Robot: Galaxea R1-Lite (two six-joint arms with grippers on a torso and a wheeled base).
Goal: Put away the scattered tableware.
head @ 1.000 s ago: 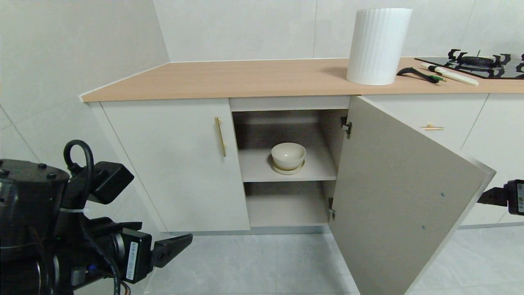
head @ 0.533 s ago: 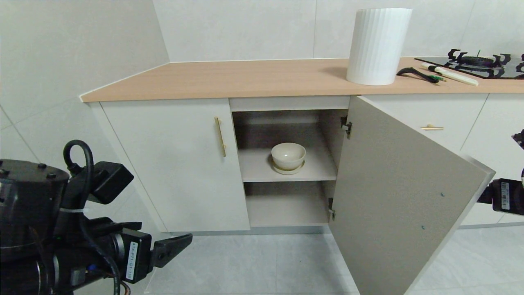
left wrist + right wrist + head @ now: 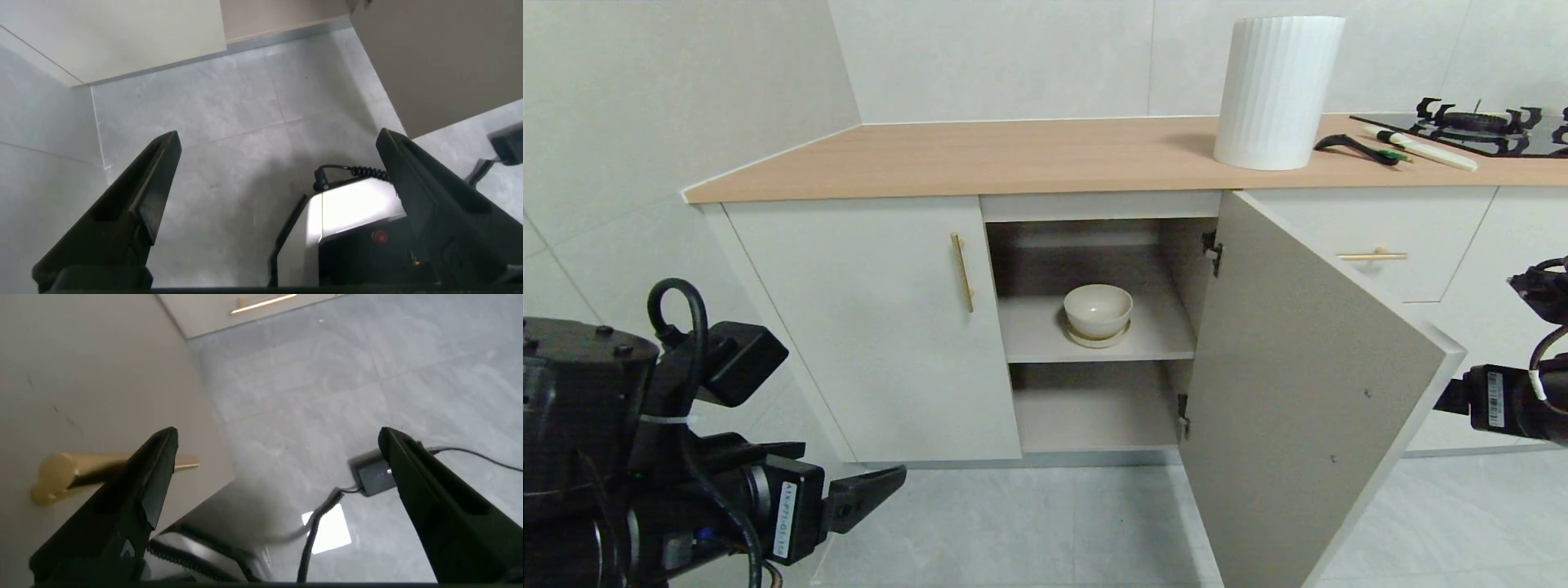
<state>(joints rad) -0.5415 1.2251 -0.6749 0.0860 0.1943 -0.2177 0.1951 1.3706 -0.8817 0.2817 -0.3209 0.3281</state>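
Observation:
A cream bowl (image 3: 1098, 309) sits on a small plate (image 3: 1098, 337) on the middle shelf of the open cabinet. The cabinet door (image 3: 1307, 392) stands partly swung out. My right arm (image 3: 1503, 400) is behind the door's outer edge. In the right wrist view my right gripper (image 3: 278, 490) is open, and the door's gold handle (image 3: 82, 469) lies beside one finger, with nothing held. My left gripper (image 3: 278, 196) hangs low at the left above the floor, open and empty.
On the wooden counter (image 3: 1013, 155) stand a tall white ribbed container (image 3: 1278, 90), a black-handled utensil (image 3: 1356, 147) and a white tool (image 3: 1421, 149) by the stove (image 3: 1478, 126). The left cabinet door (image 3: 866, 327) is closed. Tiled floor lies in front.
The cabinet door has swung a little toward closed. My right arm has moved left and further into the head view behind it. The left arm has stayed still.

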